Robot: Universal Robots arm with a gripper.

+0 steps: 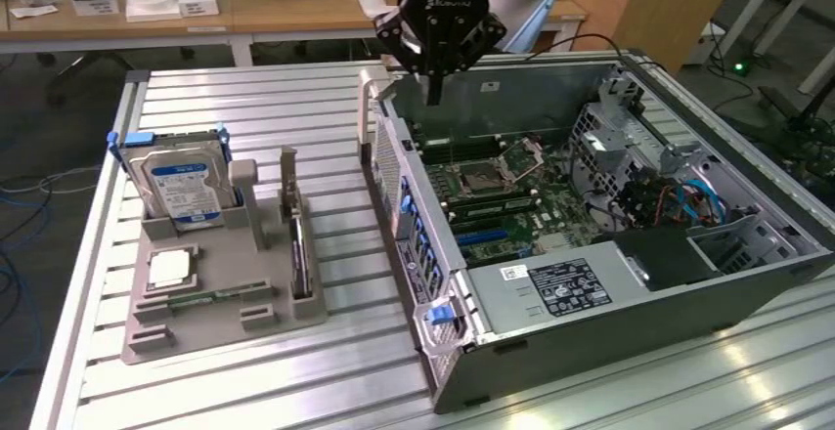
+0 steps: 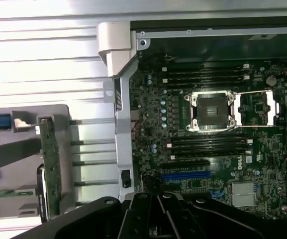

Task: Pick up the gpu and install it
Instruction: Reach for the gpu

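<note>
The gpu (image 1: 299, 246) stands on edge in a slot of the grey holder (image 1: 209, 327), between two upright posts, at the exterior view's left of the open computer case (image 1: 652, 283). In the wrist view the gpu (image 2: 49, 164) shows edge-on as a thin green board. My gripper (image 1: 432, 96) hangs above the case's far corner, over its side wall and well away from the gpu. Its fingers meet in a point with nothing between them. In the wrist view the gripper (image 2: 158, 200) sits over the motherboard's (image 2: 218, 164) edge, close to a blue slot (image 2: 185, 176).
The holder also carries a silver hard drive (image 1: 183, 188), a square silver chip (image 1: 170, 270) and a memory stick (image 1: 196, 300). Inside the case are the bare processor socket (image 2: 213, 112), cables (image 1: 679, 200) and a power supply (image 1: 561, 283). A desk with clutter (image 1: 156, 5) stands behind.
</note>
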